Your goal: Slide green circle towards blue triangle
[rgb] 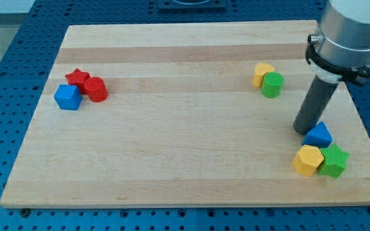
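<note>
The green circle (273,85) stands at the view's upper right, touching a yellow block (261,74) on its upper left. The blue triangle (318,135) lies at the view's lower right. My tip (302,129) rests on the board just left of the blue triangle, close to or touching it, and below and to the right of the green circle, with a clear gap to the circle.
A yellow hexagon (308,160) and a green star (334,160) sit just below the blue triangle near the board's right edge. At the view's left a red star (78,77), a red cylinder (96,88) and a blue cube (67,97) are clustered.
</note>
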